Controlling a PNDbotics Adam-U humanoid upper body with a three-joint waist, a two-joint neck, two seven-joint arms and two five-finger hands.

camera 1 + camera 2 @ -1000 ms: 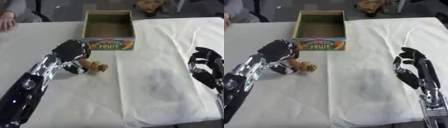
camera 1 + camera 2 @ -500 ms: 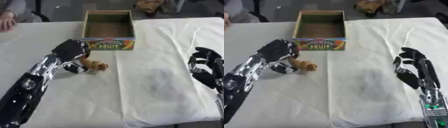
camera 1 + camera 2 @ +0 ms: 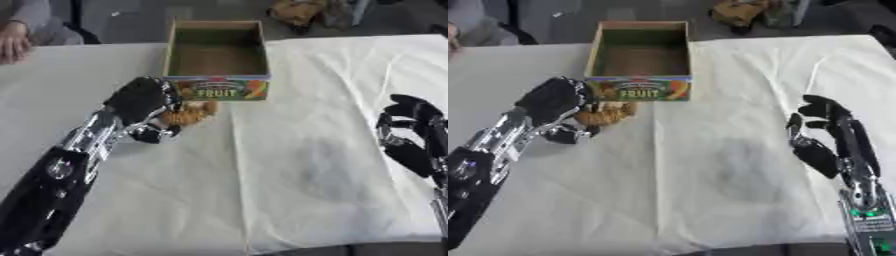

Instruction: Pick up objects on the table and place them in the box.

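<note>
My left robot hand (image 3: 143, 102) seems curled around the brown toy (image 3: 187, 113), just before the box (image 3: 217, 51). I should lift it clear of the front wall before releasing.

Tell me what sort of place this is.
Probably a lab or test room set up for robot practice, not a home. A table under a white cloth holds only a cardboard fruit box and a small brown toy, which the left hand is holding.

Both eyes up in the head, looking steeply down on the table (image 3: 306, 165), box (image 3: 217, 55) toward 12 o'clock, arms entering from 7 and 4, right eye set slightly rightward, both views sharing nearly everything, close working range
</note>
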